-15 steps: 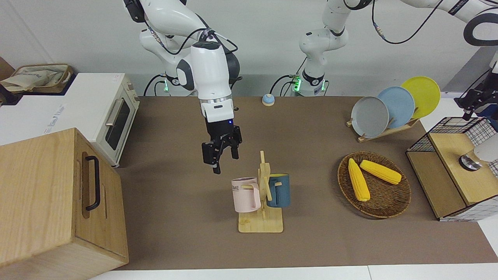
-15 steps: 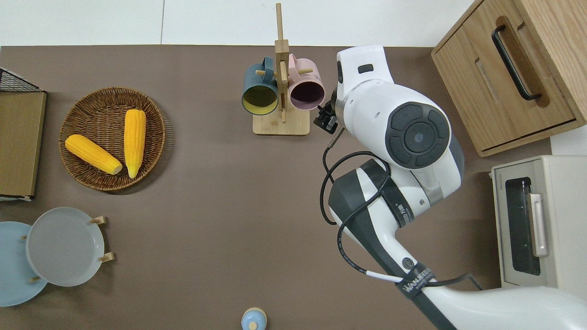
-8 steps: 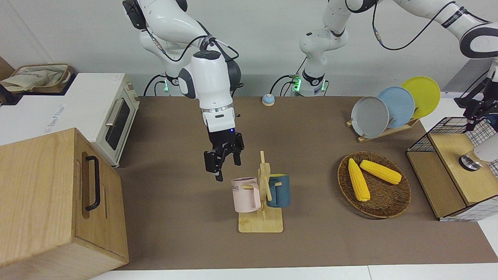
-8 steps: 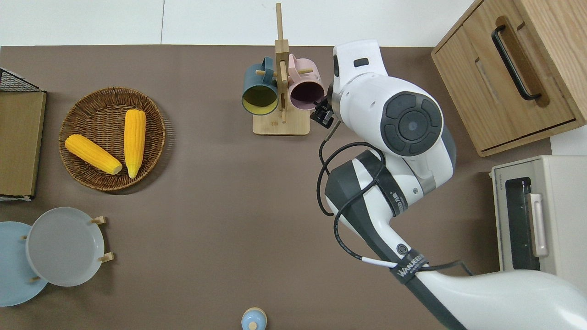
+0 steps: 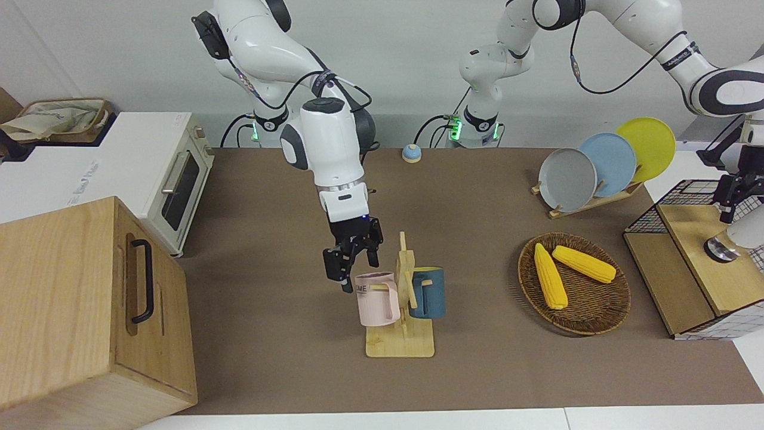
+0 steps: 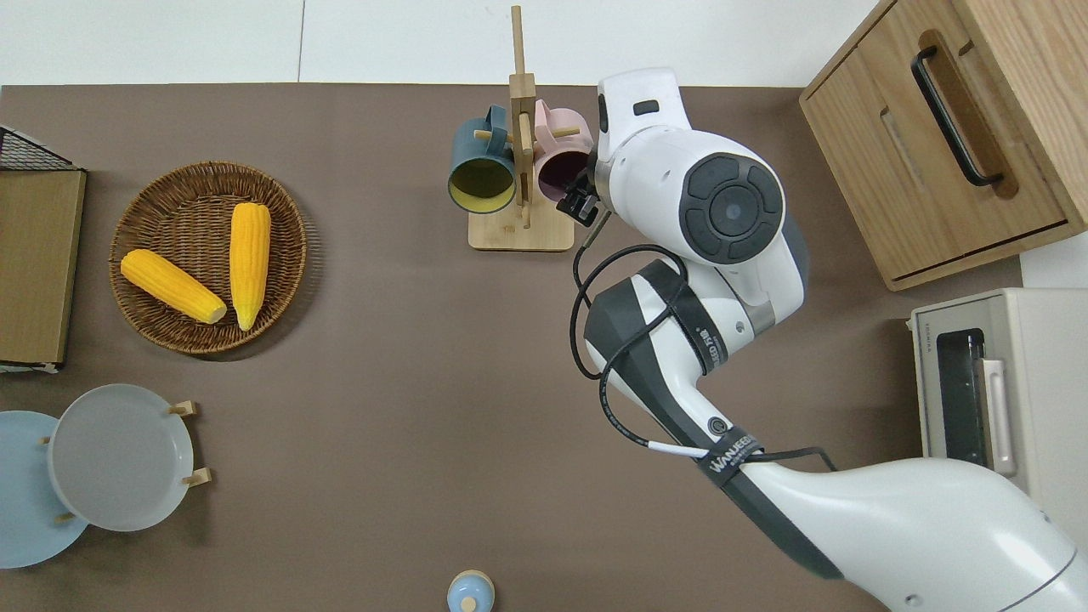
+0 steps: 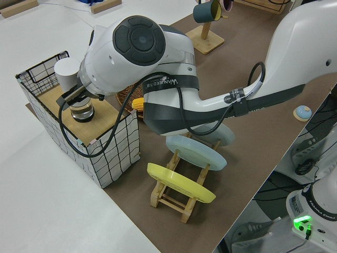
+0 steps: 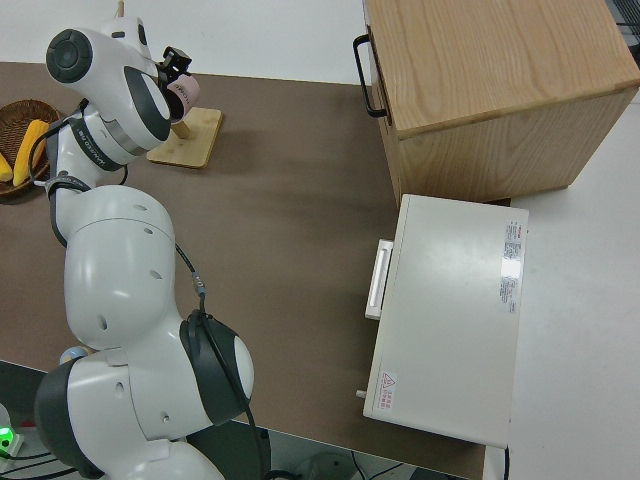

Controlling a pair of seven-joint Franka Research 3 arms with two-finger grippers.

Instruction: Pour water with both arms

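Observation:
A pink mug [image 5: 376, 300] [image 6: 563, 166] and a dark blue mug [image 5: 428, 292] [image 6: 482, 172] hang on a wooden mug rack [image 5: 400, 346] [image 6: 520, 235]. My right gripper [image 5: 358, 270] [image 6: 580, 202] hangs open beside the pink mug's rim, on the side toward the right arm's end of the table, not touching it. At the left arm's end, my left gripper [image 5: 734, 197] [image 7: 73, 97] hovers over a wooden shelf [image 5: 695, 233] inside a wire basket. Just under it stands a clear glass vessel [image 7: 83, 112] with a tall white top.
A wicker basket [image 5: 597, 319] holds two corn cobs. A plate rack [image 5: 588, 203] carries grey, blue and yellow plates. A wooden cabinet [image 5: 71, 310] and a white toaster oven [image 5: 173, 179] stand at the right arm's end. A small blue bell [image 5: 411, 153] sits near the robots.
My right gripper has come down and moved sideways to the pink mug's rim. My left gripper has lowered toward the glass vessel on the shelf.

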